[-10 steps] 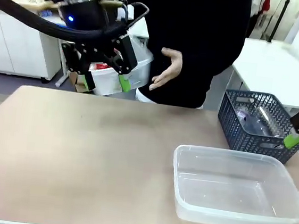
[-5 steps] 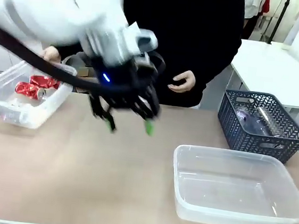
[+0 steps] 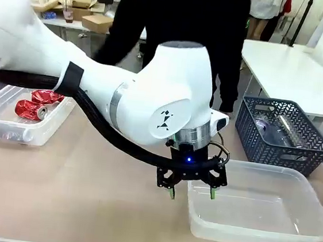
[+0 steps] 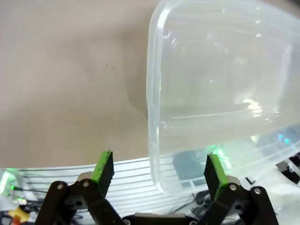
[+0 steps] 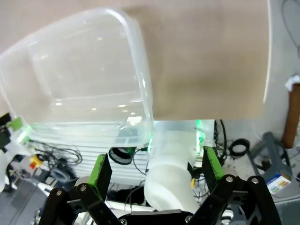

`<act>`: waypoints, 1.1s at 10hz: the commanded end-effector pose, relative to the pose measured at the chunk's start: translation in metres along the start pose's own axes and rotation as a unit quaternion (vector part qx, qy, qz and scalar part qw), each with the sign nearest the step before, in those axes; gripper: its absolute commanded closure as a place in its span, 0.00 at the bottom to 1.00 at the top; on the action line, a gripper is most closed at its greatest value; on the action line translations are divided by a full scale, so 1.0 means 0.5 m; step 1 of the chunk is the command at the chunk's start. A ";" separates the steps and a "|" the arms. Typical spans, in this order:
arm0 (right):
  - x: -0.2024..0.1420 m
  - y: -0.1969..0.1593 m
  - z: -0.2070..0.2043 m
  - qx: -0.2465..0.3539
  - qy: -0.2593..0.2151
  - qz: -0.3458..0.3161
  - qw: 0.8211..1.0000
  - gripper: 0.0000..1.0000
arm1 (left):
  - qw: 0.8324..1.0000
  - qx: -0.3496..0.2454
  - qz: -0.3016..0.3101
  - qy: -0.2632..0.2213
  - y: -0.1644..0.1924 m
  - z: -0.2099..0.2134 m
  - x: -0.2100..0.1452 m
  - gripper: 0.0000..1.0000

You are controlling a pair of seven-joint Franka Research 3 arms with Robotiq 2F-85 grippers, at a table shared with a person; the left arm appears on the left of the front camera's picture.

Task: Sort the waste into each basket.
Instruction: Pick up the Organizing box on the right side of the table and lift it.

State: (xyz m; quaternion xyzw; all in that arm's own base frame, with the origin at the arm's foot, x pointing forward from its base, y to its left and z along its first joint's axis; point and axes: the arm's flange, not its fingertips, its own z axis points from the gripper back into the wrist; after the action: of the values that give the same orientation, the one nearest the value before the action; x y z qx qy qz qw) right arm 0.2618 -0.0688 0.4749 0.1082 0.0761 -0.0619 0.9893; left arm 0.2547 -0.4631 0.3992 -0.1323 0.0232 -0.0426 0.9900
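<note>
1. My landmark is the empty clear plastic rectangular tub with rounded corners (image 3: 253,237), which sits on the beige tabletop (image 3: 87,171).
2. The left tool (image 3: 192,192), black with green pads, hangs over the empty tub's left end. Its jaws are spread wide and hold nothing. One finger is outside the end wall and the other is over the inside. I cannot tell whether either pad touches the plastic.
3. In the left wrist view, that wall and a rounded corner of the tub run between the two pads.
4. The white left arm (image 3: 152,97) reaches across to the empty tub. A black angular emblem (image 3: 165,120) is printed on its big joint housing.
5. The right tool (image 5: 154,166) is also wide open and holds nothing. It looks down past a corner of the empty tub and the tabletop's edge.
6. A second clear plastic tub (image 3: 15,134) stands well to the left of the empty tub. It holds crushed red metal cans (image 3: 36,105), whose print is too small for me to read.
7. A dark blue lattice-sided plastic basket (image 3: 285,103) stands just behind the empty tub's far right corner. It holds a clear plastic bottle (image 3: 276,132), and I can't make out any label on it.
8. A person in black clothing (image 3: 184,19) stands beyond the empty tub's far side.
</note>
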 end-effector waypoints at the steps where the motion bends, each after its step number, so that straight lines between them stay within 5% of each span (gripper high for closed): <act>1: -0.034 0.012 0.024 -0.003 -0.015 0.000 1.000 0.00 | 0.999 -0.004 -0.035 -0.001 0.028 0.044 -0.035 0.00; 3: -0.008 0.005 0.007 -0.002 -0.005 0.002 1.000 0.00 | 1.000 -0.001 -0.009 -0.001 0.001 0.010 -0.006 0.00; 6: 0.103 0.019 -0.161 -0.009 0.066 0.027 0.997 0.00 | 0.999 0.029 0.018 -0.006 0.003 -0.035 0.015 0.00; 9: 0.115 0.017 -0.276 -0.006 0.173 0.024 0.985 0.00 | 0.999 0.020 0.031 0.012 0.020 -0.061 0.041 0.00; 11: 0.107 0.014 -0.293 -0.010 0.191 0.007 0.981 0.00 | 0.999 0.014 0.047 0.017 0.033 -0.072 0.062 0.00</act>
State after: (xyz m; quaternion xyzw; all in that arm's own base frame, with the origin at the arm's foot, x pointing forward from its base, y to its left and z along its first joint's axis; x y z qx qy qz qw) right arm 0.3188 -0.0413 0.3289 0.1002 0.2650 -0.0294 0.9586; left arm 0.2832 -0.4535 0.3612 -0.1100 0.0475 -0.0166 0.9927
